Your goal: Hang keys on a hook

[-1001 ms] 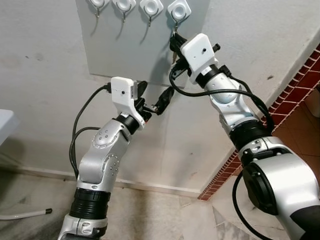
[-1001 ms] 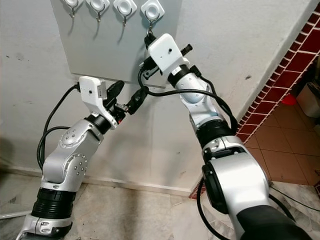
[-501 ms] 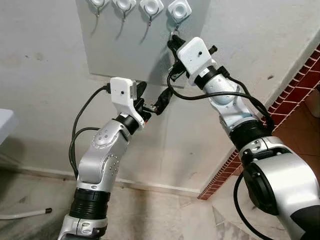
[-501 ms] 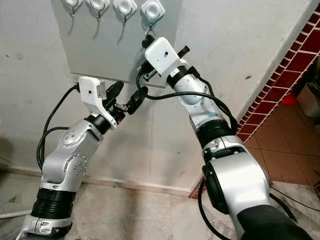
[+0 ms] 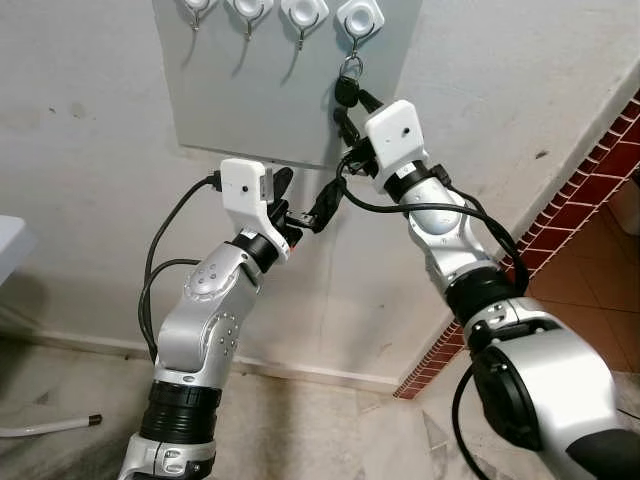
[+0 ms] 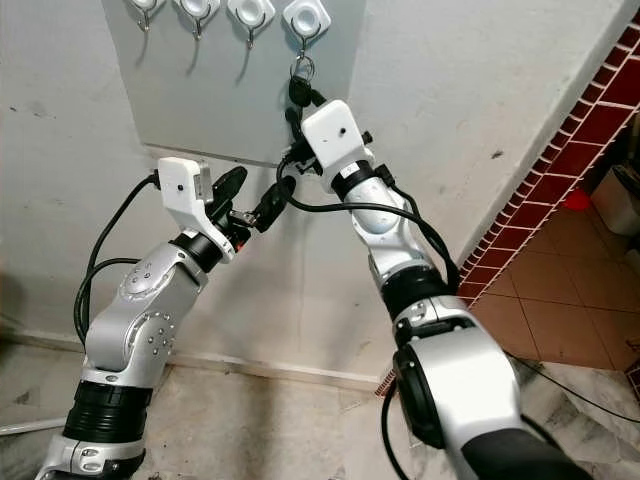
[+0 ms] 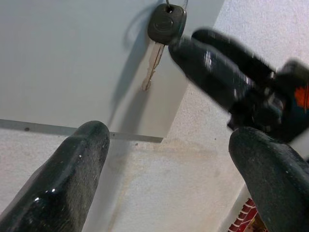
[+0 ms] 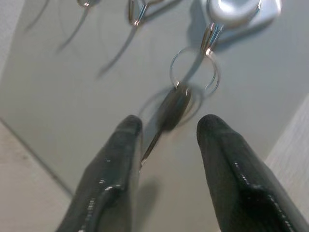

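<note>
Key (image 8: 173, 108) hangs on hook (image 8: 227, 12), just beyond right hand (image 8: 166, 145), open, empty. Left hand (image 7: 169, 159) open, empty; its view shows key blade.

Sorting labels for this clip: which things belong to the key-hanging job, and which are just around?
Job:
key on its ring
rightmost hook, holding the ring
right gripper, just below the key

Around:
three other hooks
grey board
left gripper
brick edging

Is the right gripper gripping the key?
No, the right gripper has its fingers apart below the key, which hangs free by its ring from the hook.
</note>
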Controlling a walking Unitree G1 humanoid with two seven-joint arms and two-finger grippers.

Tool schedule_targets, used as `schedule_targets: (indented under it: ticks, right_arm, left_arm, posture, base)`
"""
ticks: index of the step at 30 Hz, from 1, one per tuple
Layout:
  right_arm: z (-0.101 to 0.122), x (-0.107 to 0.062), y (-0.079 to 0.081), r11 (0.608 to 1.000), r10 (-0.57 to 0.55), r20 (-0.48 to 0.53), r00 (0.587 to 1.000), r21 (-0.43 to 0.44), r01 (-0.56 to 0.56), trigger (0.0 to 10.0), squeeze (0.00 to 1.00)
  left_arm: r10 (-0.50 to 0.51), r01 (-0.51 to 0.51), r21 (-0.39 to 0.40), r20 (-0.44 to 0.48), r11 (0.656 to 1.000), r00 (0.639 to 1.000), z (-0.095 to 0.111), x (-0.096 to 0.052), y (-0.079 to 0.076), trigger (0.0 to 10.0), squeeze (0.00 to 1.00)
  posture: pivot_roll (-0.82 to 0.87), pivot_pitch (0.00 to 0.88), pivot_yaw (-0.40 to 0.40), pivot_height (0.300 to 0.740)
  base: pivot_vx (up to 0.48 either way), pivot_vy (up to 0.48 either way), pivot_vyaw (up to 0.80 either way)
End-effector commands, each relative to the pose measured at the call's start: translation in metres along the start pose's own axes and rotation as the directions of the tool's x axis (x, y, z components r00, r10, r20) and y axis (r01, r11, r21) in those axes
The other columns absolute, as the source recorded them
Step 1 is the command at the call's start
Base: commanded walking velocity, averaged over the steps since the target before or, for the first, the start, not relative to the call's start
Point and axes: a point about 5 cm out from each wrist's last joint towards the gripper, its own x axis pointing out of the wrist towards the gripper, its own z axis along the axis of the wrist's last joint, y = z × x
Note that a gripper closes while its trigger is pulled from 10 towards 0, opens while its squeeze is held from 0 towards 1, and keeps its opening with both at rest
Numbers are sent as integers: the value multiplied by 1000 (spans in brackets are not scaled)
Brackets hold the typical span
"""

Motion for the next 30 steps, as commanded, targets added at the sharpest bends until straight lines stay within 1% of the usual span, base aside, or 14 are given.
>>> schedule_targets:
  ticks: [1, 3, 4, 5, 7, 11, 12, 18, 19, 22, 23, 24, 29, 30]
  right_arm:
    - [-1, -6, -3, 998, -33, 24, 999, 58, 31, 10000, 1000]
    - [-5, -10, -1, 995, -39, 21, 999, 88, 37, 10000, 1000]
    - [-11, -17, -1, 992, -56, 11, 998, 114, 54, 10000, 1000]
    - [-11, -17, -1, 992, -56, 11, 998, 114, 54, 10000, 1000]
    - [-20, -28, 3, 990, -48, -4, 999, 129, 48, 10000, 1000]
    - [-35, -51, 2, 986, -72, -37, 997, 147, 77, 10000, 1000]
    - [-40, -61, 2, 982, -87, -47, 995, 166, 93, 10000, 1000]
    - [-51, -91, 1, 963, -160, -97, 982, 204, 177, 10000, 1000]
    - [-54, -103, 2, 956, -183, -113, 977, 211, 204, 10000, 1000]
    - [-58, -118, 2, 944, -223, -146, 964, 216, 251, 10000, 1000]
    - [-60, -130, 4, 933, -248, -171, 953, 222, 283, 10000, 1000]
    - [-61, -137, 5, 927, -259, -182, 949, 229, 297, 10000, 1000]
    - [-65, -158, 8, 913, -285, -229, 931, 230, 336, 10000, 1000]
    - [-66, -167, 10, 904, -302, -249, 920, 231, 359, 10000, 1000]
  left_arm:
    - [9, -9, 5, -3, 1000, 1000, -2, -1, -2, 10000, 0]
    - [17, -17, 5, -6, 1000, 1000, -4, -2, -1, 10000, 0]
    - [32, -32, 4, -17, 999, 999, -9, -3, 1, 10000, 0]
    - [32, -32, 4, -17, 999, 999, -9, -3, 1, 10000, 0]
    - [57, -57, -1, -44, 998, 997, -17, -6, 4, 10000, 0]
    - [109, -109, 9, -91, 994, 990, -34, -12, 12, 10000, 0]
    - [134, -133, 12, -104, 991, 986, -40, -14, 15, 10000, 0]
    - [199, -200, 11, -138, 980, 970, -53, -20, 22, 10000, 0]
    - [214, -213, 20, -145, 977, 966, -56, -22, 24, 10000, 0]
    - [228, -228, 13, -152, 974, 962, -61, -25, 25, 10000, 0]
    - [237, -238, 13, -162, 971, 958, -66, -28, 27, 10000, 0]
    - [240, -241, 15, -164, 970, 957, -68, -29, 28, 10000, 0]
    - [256, -259, 6, -176, 966, 951, -76, -35, 33, 10000, 0]
    - [260, -262, 12, -168, 965, 951, -78, -38, 36, 10000, 0]
  posture:
    - [26, 96, -106, 714]
    - [26, 93, -105, 714]
    - [26, 94, -104, 714]
    - [26, 94, -104, 714]
    - [25, 93, -96, 714]
    - [24, 92, -91, 714]
    - [22, 91, -88, 714]
    - [11, 85, -72, 714]
    - [5, 81, -66, 714]
    - [-5, 75, -59, 714]
    - [-10, 68, -53, 714]
    - [-12, 67, -52, 714]
    - [-21, 52, -39, 714]
    - [-22, 51, -37, 714]
  base:
    - [0, 0, 0]
    - [0, 0, 0]
    - [0, 0, 0]
    - [0, 0, 0]
    - [0, 0, 0]
    - [0, 0, 0]
    - [0, 0, 0]
    - [0, 0, 0]
    - [0, 0, 0]
    - [0, 0, 0]
    - [0, 0, 0]
    - [0, 0, 0]
    - [0, 0, 0]
    - [0, 0, 0]
